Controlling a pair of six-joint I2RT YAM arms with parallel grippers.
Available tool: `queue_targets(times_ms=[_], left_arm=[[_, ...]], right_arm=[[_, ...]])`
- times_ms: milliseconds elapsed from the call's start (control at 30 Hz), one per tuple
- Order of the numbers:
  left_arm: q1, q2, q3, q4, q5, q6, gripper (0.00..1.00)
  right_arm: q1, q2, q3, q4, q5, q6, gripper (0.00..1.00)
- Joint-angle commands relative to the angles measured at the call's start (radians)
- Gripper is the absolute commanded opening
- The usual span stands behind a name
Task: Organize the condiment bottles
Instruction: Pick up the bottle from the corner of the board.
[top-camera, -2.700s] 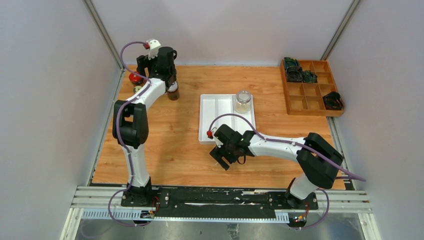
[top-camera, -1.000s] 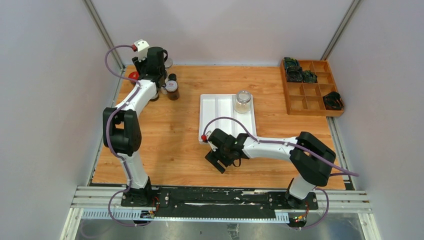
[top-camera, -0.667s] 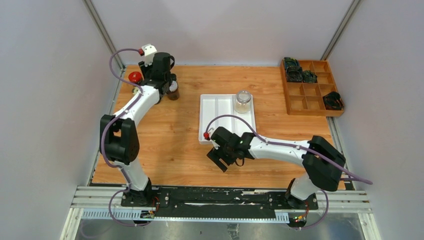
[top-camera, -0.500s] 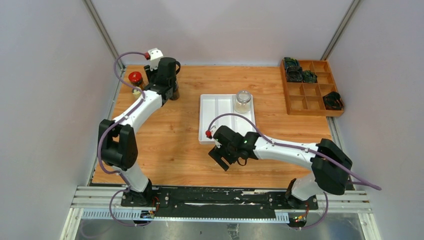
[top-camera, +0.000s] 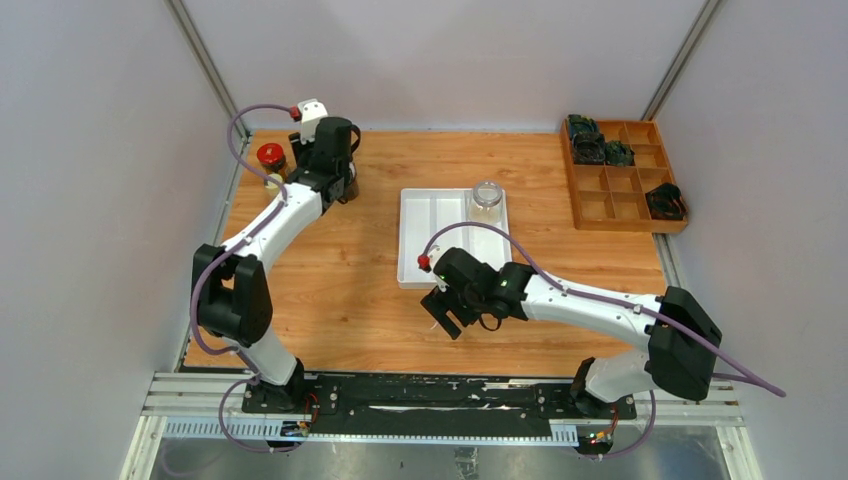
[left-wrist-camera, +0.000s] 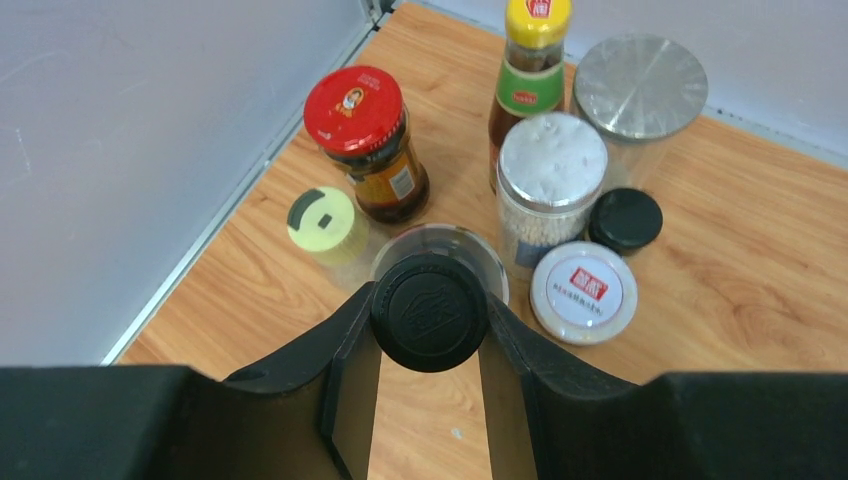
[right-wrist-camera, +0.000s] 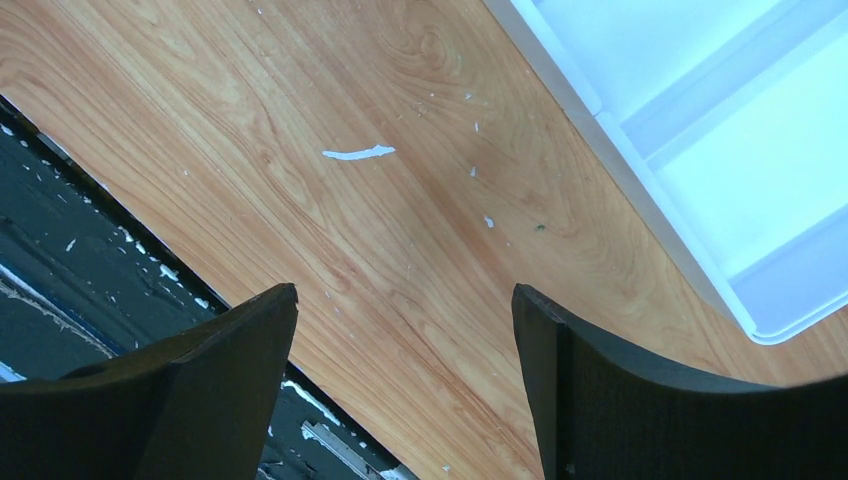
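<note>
Bottles (left-wrist-camera: 552, 190) cluster far left on the table (top-camera: 350, 290); one jar (top-camera: 487, 200) stands far right in the central tray (top-camera: 425, 235).

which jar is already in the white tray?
The clear jar with pale contents, in the white tray's far right corner. The red-lidded jar and the rest are grouped at the far left.

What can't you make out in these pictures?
Top view: left arm hides most bottles; only the red-lidded jar shows clearly.
Left wrist: black-capped bottle, body hidden under its cap and the jaws; yellow cap cut by top edge.
Right wrist: tray cut off at the frame's edge.
</note>
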Motion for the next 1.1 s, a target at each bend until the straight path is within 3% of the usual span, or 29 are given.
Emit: queue_targets(times_ms=[0, 400, 633, 867, 1067], left_arm=[[0.057, 0.065, 0.072, -0.042, 0.037, 0.01, 0.05], [0.129, 0.135, 0.148, -0.038, 0.084, -0.015, 0.09], [0.159, 0.185, 0.174, -0.024, 0.091, 0.002, 0.43], [0.177, 0.201, 0.177, -0.006, 0.106, 0.013, 0.62], [0.179, 0.198, 0.166, 0.015, 0.1, 0.017, 0.73]], right_arm=[[0.017, -0.01, -0.01, -0.026, -0.003, 0.038, 0.84], [0.025, 0.045, -0.018, -0.013, -0.019, 0.049, 0.84], [0.029, 0.075, -0.016, -0.003, -0.024, 0.053, 0.84], [0.034, 0.103, -0.016, 0.012, -0.034, 0.056, 0.84], [0.041, 0.126, -0.013, 0.025, -0.041, 0.057, 0.84]])
